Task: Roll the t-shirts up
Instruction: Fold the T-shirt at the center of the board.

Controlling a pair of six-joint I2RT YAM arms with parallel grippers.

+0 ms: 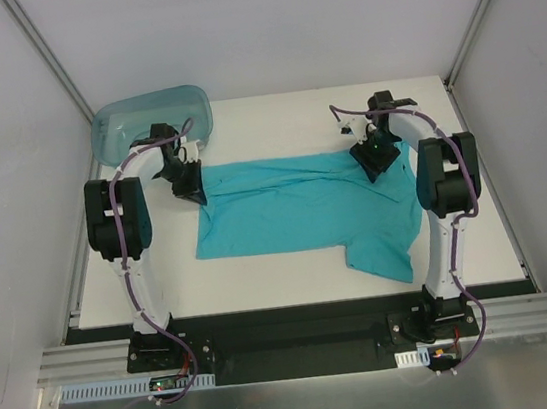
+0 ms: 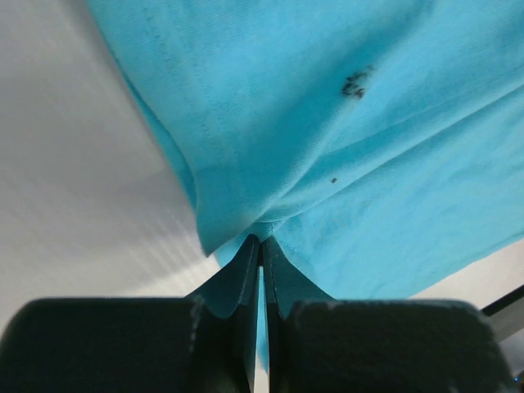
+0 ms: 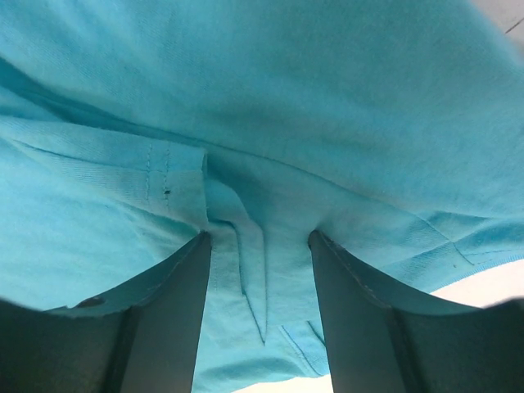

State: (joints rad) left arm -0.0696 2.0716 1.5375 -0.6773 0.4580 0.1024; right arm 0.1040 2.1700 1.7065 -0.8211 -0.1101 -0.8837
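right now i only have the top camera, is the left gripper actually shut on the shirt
Observer: Yes. In the left wrist view the left gripper is shut, with a bit of the shirt pinched between its fingers.
Operator: and the right one
Observer: The right gripper is open. Its fingers stand either side of a raised fold of cloth and are not squeezing it.
Operator: anything odd on the fabric
Observer: There is a small dark mark on the cloth a little beyond the left gripper's pinch.
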